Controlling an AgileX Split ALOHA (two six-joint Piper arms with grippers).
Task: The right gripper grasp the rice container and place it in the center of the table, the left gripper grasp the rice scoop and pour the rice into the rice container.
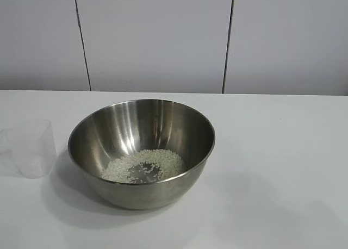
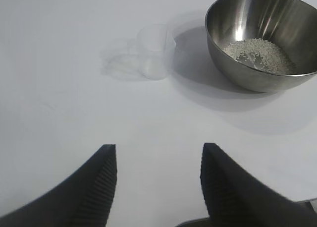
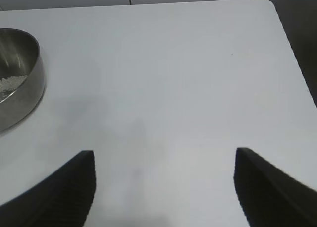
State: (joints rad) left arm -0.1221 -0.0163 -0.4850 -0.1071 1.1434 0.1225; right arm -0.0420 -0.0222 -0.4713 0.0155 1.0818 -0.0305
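- Since the rice (image 1: 144, 165) already lies in the rice container (image 1: 141, 151), I judge the pour done or nearly done.
- Rice container: upright at mid-counter (image 1: 283, 167), grains heaped low in its bottom.
- Rice scoop (image 1: 33, 148): upright just beside the container, apart from it, apparently empty.
- My left end effector (image 2: 158, 187): partly open, holding nothing, well short of the scoop.
- My right end effector (image 3: 163, 187): wide open, empty, off to the container's side.
- Next move, as I judge it: both arms clear off.

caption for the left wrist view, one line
Open left gripper above the table, empty rice scoop beside the rice container holding rice.
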